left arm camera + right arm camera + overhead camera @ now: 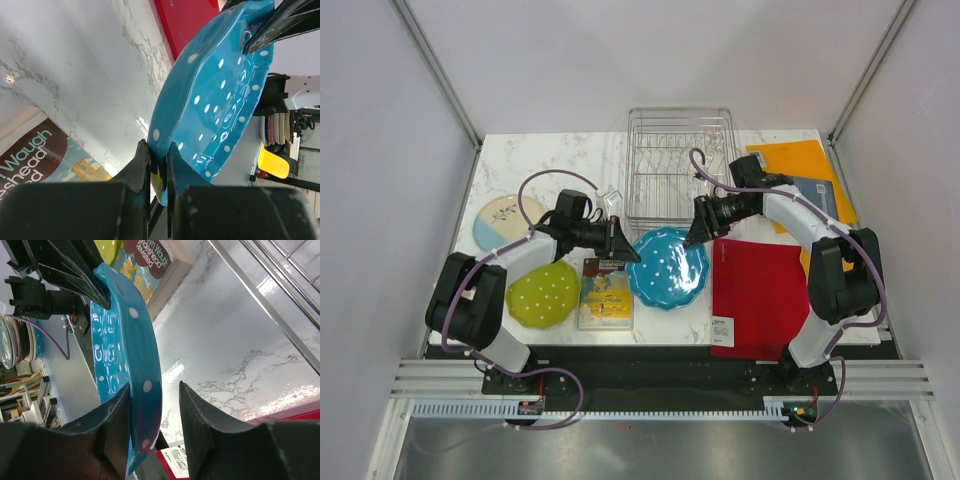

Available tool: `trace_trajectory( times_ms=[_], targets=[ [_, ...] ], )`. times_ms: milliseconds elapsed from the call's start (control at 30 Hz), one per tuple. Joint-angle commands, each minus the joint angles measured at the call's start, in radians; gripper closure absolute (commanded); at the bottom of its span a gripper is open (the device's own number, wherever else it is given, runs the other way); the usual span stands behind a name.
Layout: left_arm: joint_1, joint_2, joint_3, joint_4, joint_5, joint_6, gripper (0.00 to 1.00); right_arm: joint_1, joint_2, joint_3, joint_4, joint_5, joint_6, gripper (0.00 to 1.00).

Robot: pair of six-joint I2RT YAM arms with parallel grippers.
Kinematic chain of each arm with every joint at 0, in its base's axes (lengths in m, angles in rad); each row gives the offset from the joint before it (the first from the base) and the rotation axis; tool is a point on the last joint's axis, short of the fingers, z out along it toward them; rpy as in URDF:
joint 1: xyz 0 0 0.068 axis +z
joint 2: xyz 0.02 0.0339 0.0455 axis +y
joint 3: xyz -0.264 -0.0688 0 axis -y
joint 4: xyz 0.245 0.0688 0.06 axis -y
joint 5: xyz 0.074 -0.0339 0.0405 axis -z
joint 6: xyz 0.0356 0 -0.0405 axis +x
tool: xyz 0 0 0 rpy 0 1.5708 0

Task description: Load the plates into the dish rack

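The teal blue plate (668, 268) with white dots is tilted between both arms, lifted off the marble in the wrist views. My left gripper (628, 252) is shut on its left rim (165, 125); the jaws pinch the rim edge. My right gripper (695, 236) is open and straddles the opposite rim (145, 385): one finger (112, 410) lies against the plate's inside, the other (200, 410) stands apart from it. The lime green plate (543, 294) and the cream-and-pale-blue plate (505, 222) lie at the left. The dish rack (680, 160) stands behind, holding no plates. No orange-yellow plate is in view.
An illustrated book (606, 293) lies under the left gripper, beside the teal plate. A red flat folder (760, 283) lies to the right, under the right arm. An orange sheet (800, 165) lies at the back right. The rack's wires (285, 270) are close to the right gripper.
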Motion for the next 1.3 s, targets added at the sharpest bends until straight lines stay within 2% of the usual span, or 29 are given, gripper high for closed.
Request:
trace_trajectory(
  times_ms=[0, 33, 100, 200, 233, 300, 333, 433, 533, 667, 800, 900, 1000, 1067, 1100, 1200, 1267],
  targets=[
    [0.002, 0.003, 0.045, 0.101, 0.111, -0.019, 0.98, 0.013, -0.012, 0.026, -0.037, -0.033, -0.069, 0.57],
    [0.002, 0.007, 0.048, 0.101, 0.109, -0.018, 0.98, 0.016, -0.014, 0.024, -0.042, -0.033, -0.073, 0.61],
    [0.002, 0.011, 0.055, 0.102, 0.102, -0.016, 0.98, 0.018, -0.017, 0.020, -0.047, -0.036, -0.083, 0.83],
    [0.004, 0.023, 0.065, 0.105, 0.079, -0.007, 0.97, 0.021, -0.019, 0.024, -0.067, -0.043, -0.101, 1.00],
    [0.004, 0.026, 0.070, 0.105, 0.069, 0.001, 0.96, 0.019, -0.022, 0.029, -0.073, -0.045, -0.110, 1.00],
    [0.019, 0.020, 0.091, 0.086, 0.034, 0.007, 0.78, 0.018, -0.037, 0.064, -0.102, -0.019, -0.144, 1.00],
    [0.028, -0.001, 0.114, 0.069, 0.020, 0.019, 0.63, 0.013, -0.043, 0.087, -0.119, -0.002, -0.159, 1.00],
    [0.076, -0.055, 0.180, -0.049, -0.012, 0.106, 0.47, -0.034, -0.033, 0.228, -0.201, 0.027, -0.196, 1.00],
    [0.111, -0.142, 0.226, -0.175, -0.053, 0.239, 0.41, -0.086, 0.013, 0.398, -0.252, 0.041, -0.179, 1.00],
    [0.134, -0.242, 0.217, -0.217, -0.131, 0.323, 0.35, -0.114, 0.073, 0.596, -0.234, 0.130, -0.132, 1.00],
    [0.134, -0.236, 0.219, -0.208, -0.327, 0.335, 0.34, -0.130, 0.101, 0.662, 0.003, 0.388, 0.054, 1.00],
    [0.136, -0.216, 0.231, -0.194, -0.380, 0.346, 0.35, -0.128, 0.129, 0.737, 0.141, 0.628, 0.153, 1.00],
    [0.139, -0.216, 0.208, -0.143, -0.369, 0.324, 0.36, -0.119, 0.113, 0.729, 0.330, 0.887, 0.221, 1.00],
    [0.137, -0.224, 0.185, -0.119, -0.360, 0.308, 0.36, -0.084, 0.107, 0.707, 0.451, 1.059, 0.212, 1.00],
    [0.137, -0.224, 0.180, -0.116, -0.347, 0.298, 0.36, -0.065, 0.110, 0.702, 0.490, 1.237, 0.178, 1.00],
    [0.137, -0.222, 0.165, -0.108, -0.334, 0.289, 0.36, 0.008, 0.144, 0.707, 0.614, 1.526, 0.096, 1.00],
    [0.137, -0.216, 0.157, -0.102, -0.330, 0.288, 0.37, 0.016, 0.150, 0.695, 0.685, 1.543, 0.063, 1.00]
  ],
)
